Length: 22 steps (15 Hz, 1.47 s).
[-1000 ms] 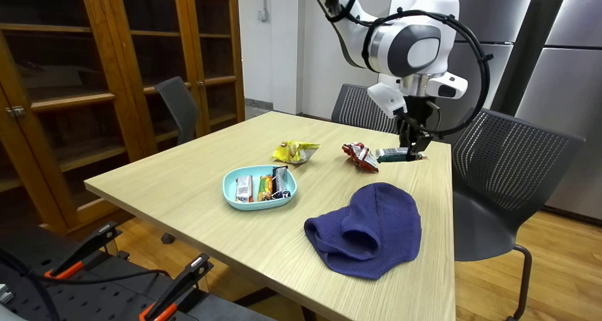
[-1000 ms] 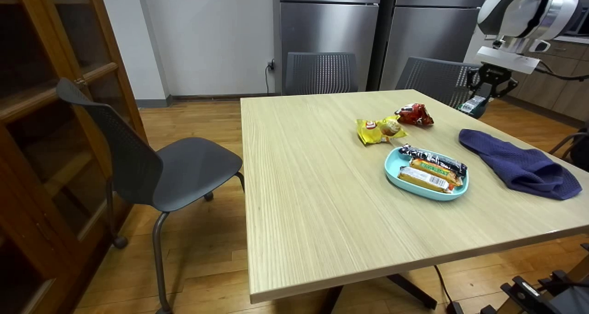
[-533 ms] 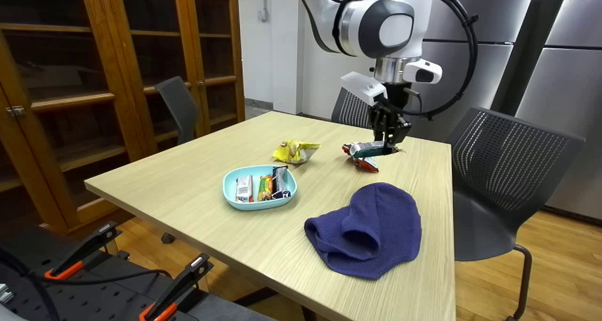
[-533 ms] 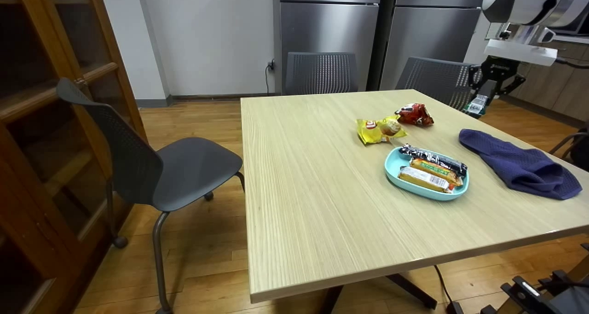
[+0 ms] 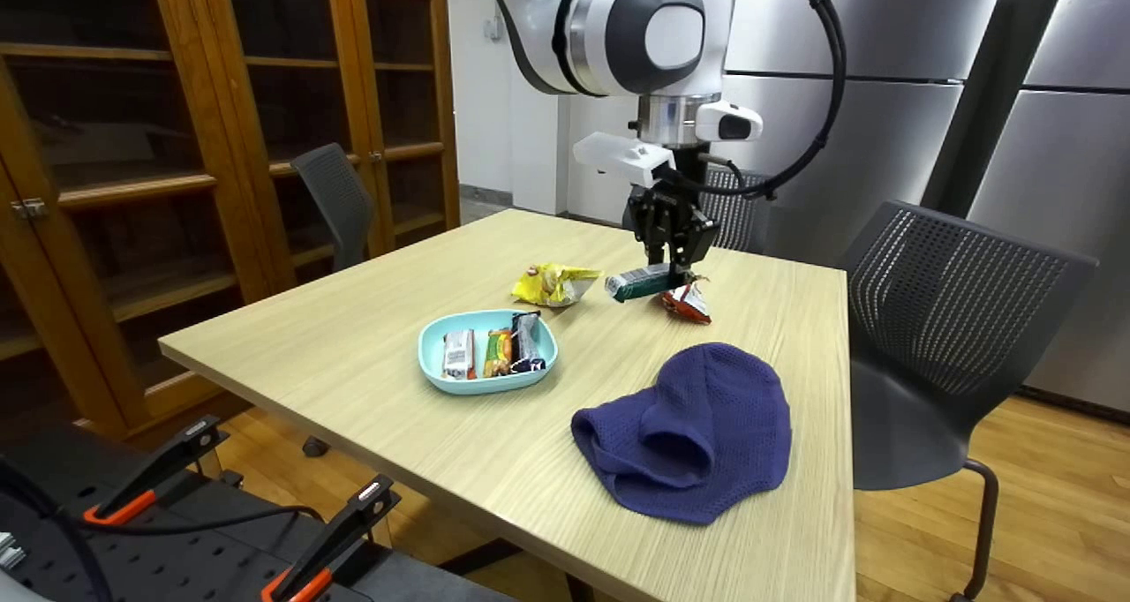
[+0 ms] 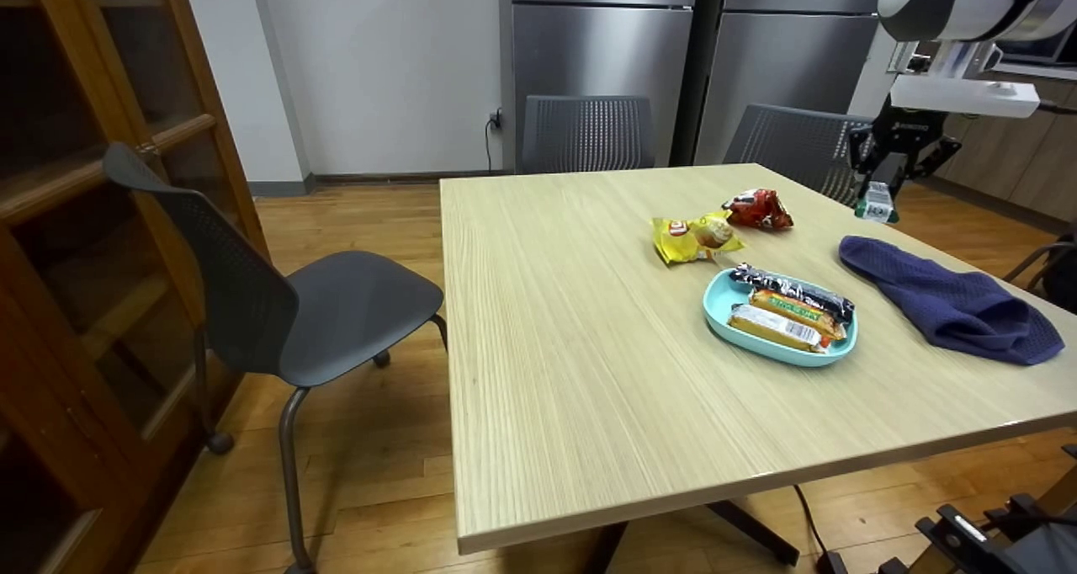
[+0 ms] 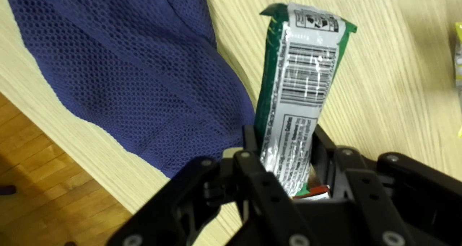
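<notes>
Above the counter (image 7: 382, 87), we see the hand (image 7: 283, 141) clamped on the green bar (image 7: 306, 65). Left of the hand in the wrist view lies the cloth (image 7: 144, 76). In an exterior view, the red bag (image 5: 688, 305) shows just below the hand, partly behind the green bar; the yellow bag (image 5: 554, 284) and tray (image 5: 484, 387) sit left of the hand. How high the green bar hangs, we can't quite tell.
</notes>
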{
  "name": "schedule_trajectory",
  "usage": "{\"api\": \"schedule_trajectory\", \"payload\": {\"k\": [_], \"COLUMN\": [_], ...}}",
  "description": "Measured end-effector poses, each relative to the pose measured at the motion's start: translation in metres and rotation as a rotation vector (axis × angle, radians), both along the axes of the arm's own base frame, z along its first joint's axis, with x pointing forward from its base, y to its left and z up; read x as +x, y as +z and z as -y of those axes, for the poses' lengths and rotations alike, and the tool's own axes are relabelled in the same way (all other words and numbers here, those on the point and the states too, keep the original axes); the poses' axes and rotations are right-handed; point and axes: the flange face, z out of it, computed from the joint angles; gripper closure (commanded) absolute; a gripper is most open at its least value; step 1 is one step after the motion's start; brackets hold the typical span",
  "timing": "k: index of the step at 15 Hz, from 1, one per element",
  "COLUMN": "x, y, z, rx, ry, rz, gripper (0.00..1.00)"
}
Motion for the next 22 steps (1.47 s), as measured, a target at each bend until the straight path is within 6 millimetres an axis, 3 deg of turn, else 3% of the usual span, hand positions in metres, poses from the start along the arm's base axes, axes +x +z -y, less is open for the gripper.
{"api": "schedule_trajectory", "payload": {"k": [12,22], "x": [-0.013,-0.024], "y": [-0.023,-0.045], "z": [-0.045,-0.124], "rx": [-0.108,-0.067], "ry": [0.593,0.946], "rz": [-0.152,-0.164], "gripper": [0.86,0.86]}}
